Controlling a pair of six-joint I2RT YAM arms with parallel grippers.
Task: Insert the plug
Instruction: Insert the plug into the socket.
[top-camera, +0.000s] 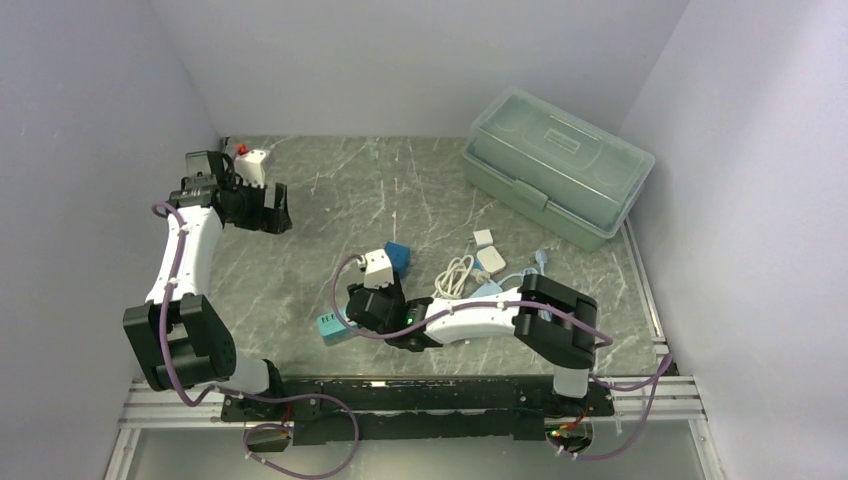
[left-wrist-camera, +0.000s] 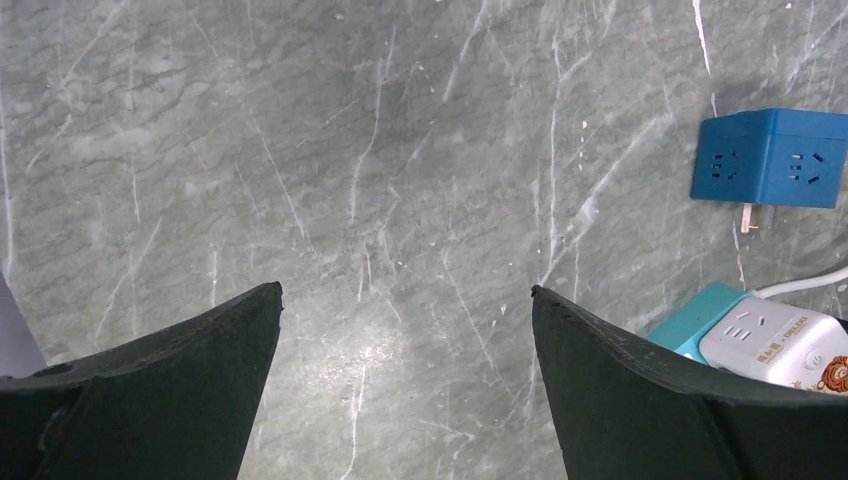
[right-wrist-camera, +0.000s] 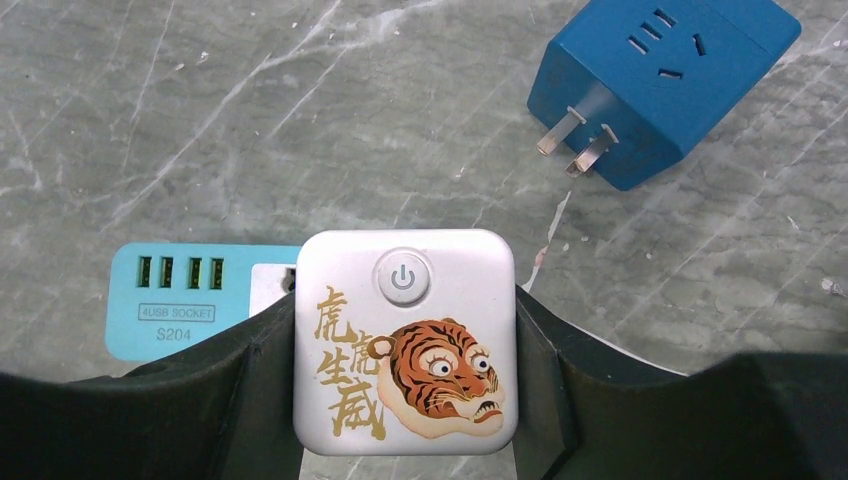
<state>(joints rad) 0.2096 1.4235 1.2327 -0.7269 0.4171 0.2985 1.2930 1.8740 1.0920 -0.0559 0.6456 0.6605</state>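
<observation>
The plug (right-wrist-camera: 405, 340) is a white cube with a power button and a tiger print. My right gripper (right-wrist-camera: 405, 300) is shut on its two sides. It stands right over the white socket end of a teal power strip (right-wrist-camera: 190, 298) with USB ports; its prongs are hidden beneath it. From above, the plug (top-camera: 377, 265) is hidden under the right gripper (top-camera: 375, 298), with the strip (top-camera: 333, 328) poking out to the left. My left gripper (top-camera: 272, 210) hovers at the back left, open and holding nothing, with bare table between its fingers (left-wrist-camera: 200, 370).
A blue cube adapter (right-wrist-camera: 660, 80) lies on its side just beyond the plug, prongs showing. A white charger with a coiled cable (top-camera: 470, 270) lies to the right. A green lidded box (top-camera: 555, 165) stands at the back right.
</observation>
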